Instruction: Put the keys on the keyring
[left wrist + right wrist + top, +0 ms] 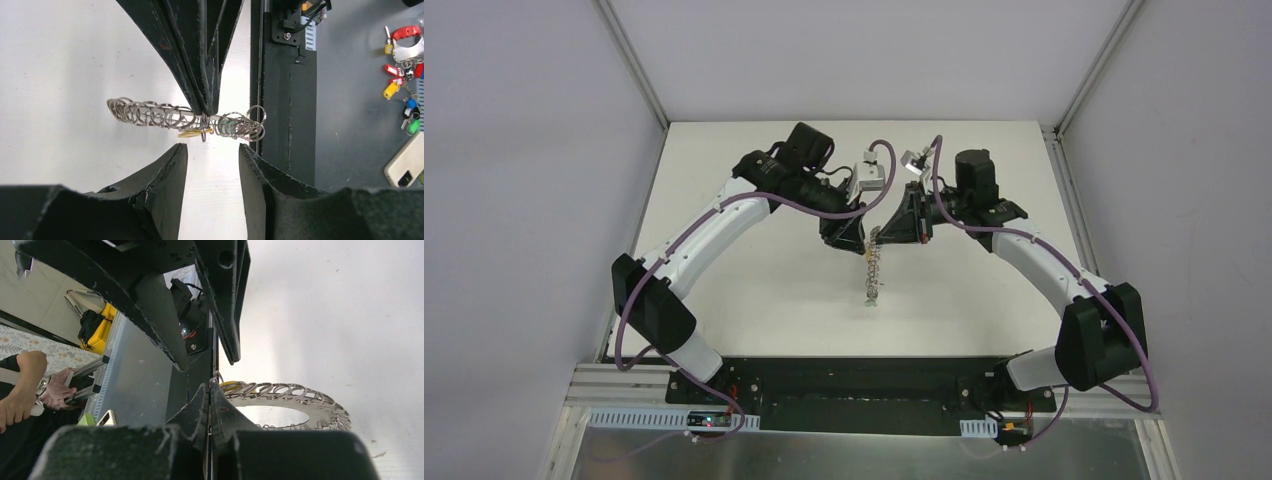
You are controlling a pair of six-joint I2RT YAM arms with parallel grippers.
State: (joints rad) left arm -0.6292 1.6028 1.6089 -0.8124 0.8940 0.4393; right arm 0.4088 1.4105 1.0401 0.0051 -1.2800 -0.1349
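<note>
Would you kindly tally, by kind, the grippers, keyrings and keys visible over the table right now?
grippers: 2, the left gripper and the right gripper
keyring: 1
keys: 2, the yellow key and the green key
total: 5

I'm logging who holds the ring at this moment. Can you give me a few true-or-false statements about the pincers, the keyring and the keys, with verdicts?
1. The right pincer is shut on the keyring. True.
2. The left pincer also grips the keyring. False: its jaws stand apart with nothing between them.
3. The keyring lies flat on the table. False: it shows edge-on from above, held on its edge.
4. A yellow-headed key shows close to the right pincer's tips. True.
</note>
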